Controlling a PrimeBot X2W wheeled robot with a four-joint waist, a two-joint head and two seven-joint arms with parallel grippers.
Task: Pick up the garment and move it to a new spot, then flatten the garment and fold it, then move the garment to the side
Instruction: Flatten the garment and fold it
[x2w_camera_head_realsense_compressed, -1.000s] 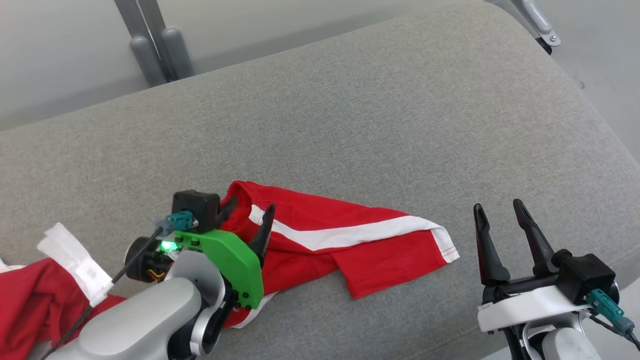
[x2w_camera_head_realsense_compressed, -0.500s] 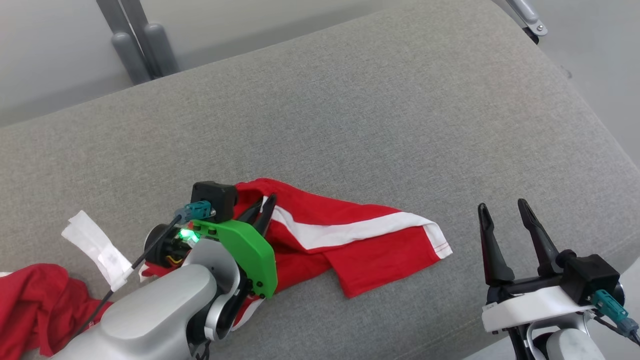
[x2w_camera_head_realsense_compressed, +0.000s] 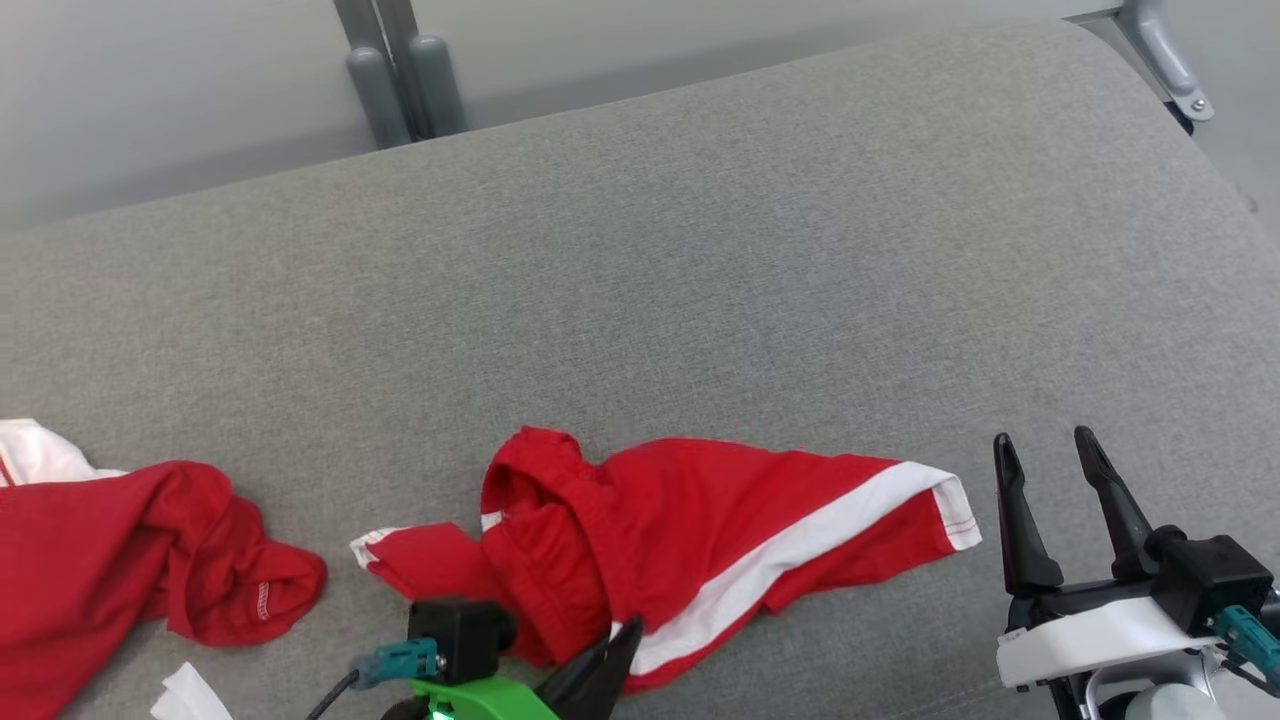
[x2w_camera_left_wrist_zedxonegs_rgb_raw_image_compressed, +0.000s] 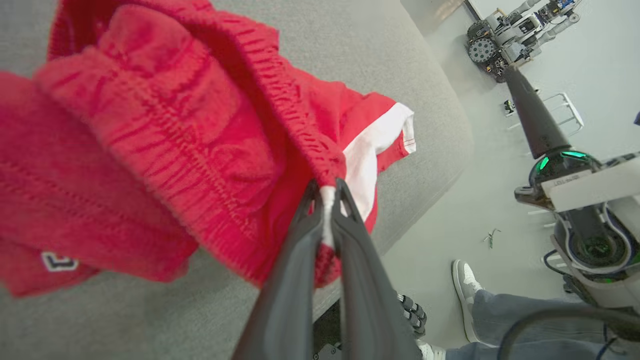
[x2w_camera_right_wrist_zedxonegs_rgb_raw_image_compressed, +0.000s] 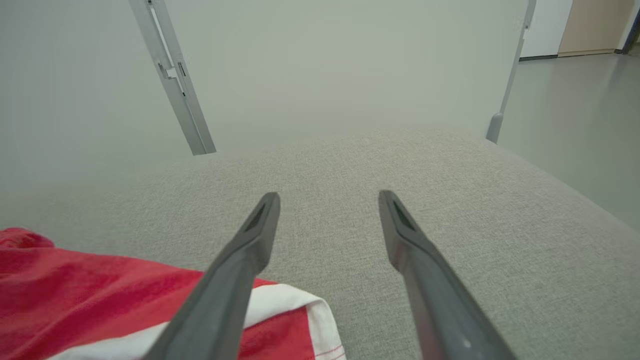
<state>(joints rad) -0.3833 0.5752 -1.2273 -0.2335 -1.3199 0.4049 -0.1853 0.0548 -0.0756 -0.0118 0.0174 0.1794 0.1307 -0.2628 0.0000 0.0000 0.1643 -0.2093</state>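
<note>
The garment (x2w_camera_head_realsense_compressed: 720, 530), red shorts with a white side stripe, lies bunched near the front of the grey cushion (x2w_camera_head_realsense_compressed: 700, 250). At the head view's bottom edge my left gripper (x2w_camera_head_realsense_compressed: 612, 645) is shut on the garment's near hem. In the left wrist view its two dark fingers (x2w_camera_left_wrist_zedxonegs_rgb_raw_image_compressed: 350, 235) pinch a red and white fold of the garment (x2w_camera_left_wrist_zedxonegs_rgb_raw_image_compressed: 150, 125), whose ribbed waistband is heaped to the left. My right gripper (x2w_camera_head_realsense_compressed: 1043, 437) stands open just right of the striped leg end. In the right wrist view it (x2w_camera_right_wrist_zedxonegs_rgb_raw_image_compressed: 327, 200) holds nothing, with the garment (x2w_camera_right_wrist_zedxonegs_rgb_raw_image_compressed: 75, 290) at lower left.
A second red cloth (x2w_camera_head_realsense_compressed: 120, 540) lies crumpled at the left, with a white scrap (x2w_camera_head_realsense_compressed: 190, 695) in front of it. Grey metal posts (x2w_camera_head_realsense_compressed: 400, 70) stand behind the cushion. Beyond the cushion's front edge, a person's shoe (x2w_camera_left_wrist_zedxonegs_rgb_raw_image_compressed: 465, 280) rests on the floor. Another robot (x2w_camera_left_wrist_zedxonegs_rgb_raw_image_compressed: 515, 25) stands far off.
My left gripper has closed on the garment and drawn it toward the front edge, bunching the waistband. The head camera has shifted. The right gripper has stayed open.
</note>
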